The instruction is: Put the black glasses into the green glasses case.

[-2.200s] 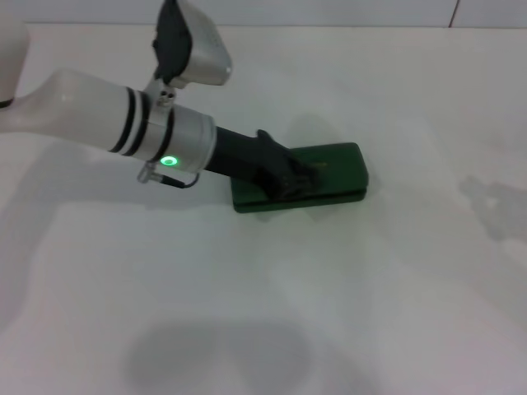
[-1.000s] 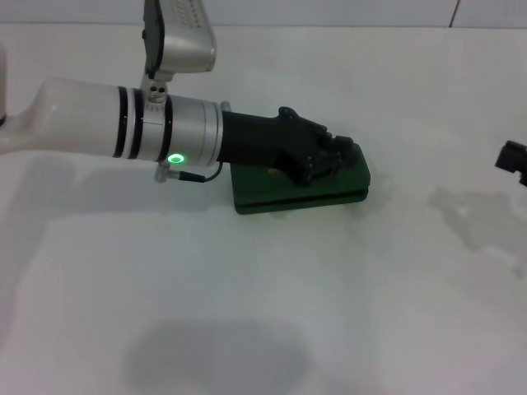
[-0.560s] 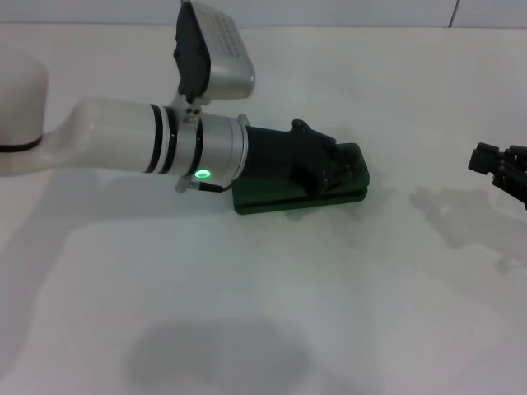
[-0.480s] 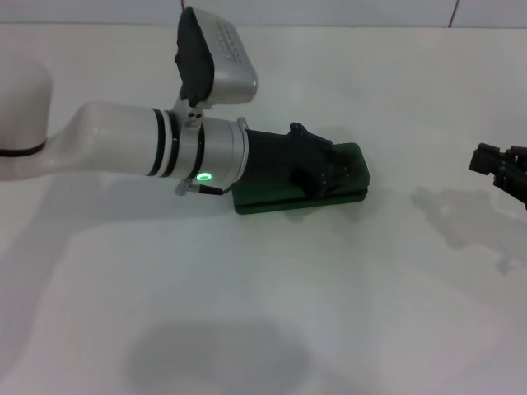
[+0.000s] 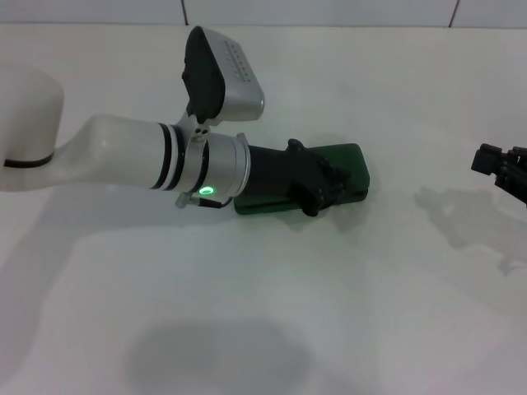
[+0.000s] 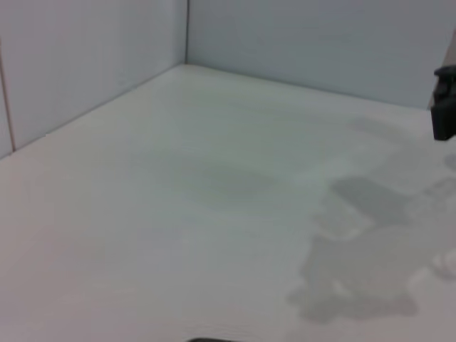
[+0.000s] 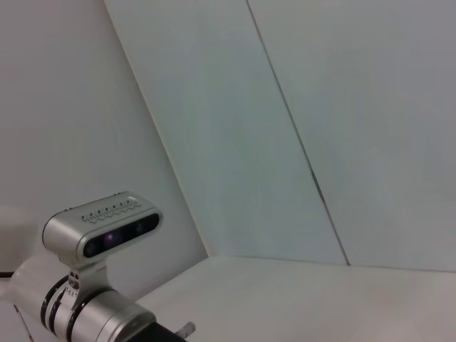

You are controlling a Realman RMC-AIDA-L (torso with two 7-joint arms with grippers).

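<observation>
The closed green glasses case [image 5: 350,169], long axis left-right, is overlain by the left gripper [image 5: 323,191], finger state indeterminable; the right gripper [image 5: 502,169] is well right of it.

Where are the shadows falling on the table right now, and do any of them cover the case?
Head view: a broad soft shadow lies on the near part of the table, a fainter one under the right gripper; the green glasses case is hidden mostly by the left gripper, not by shade. Left wrist view: grey blotchy shadows on bare tabletop. Right wrist view: evenly lit wall.
</observation>
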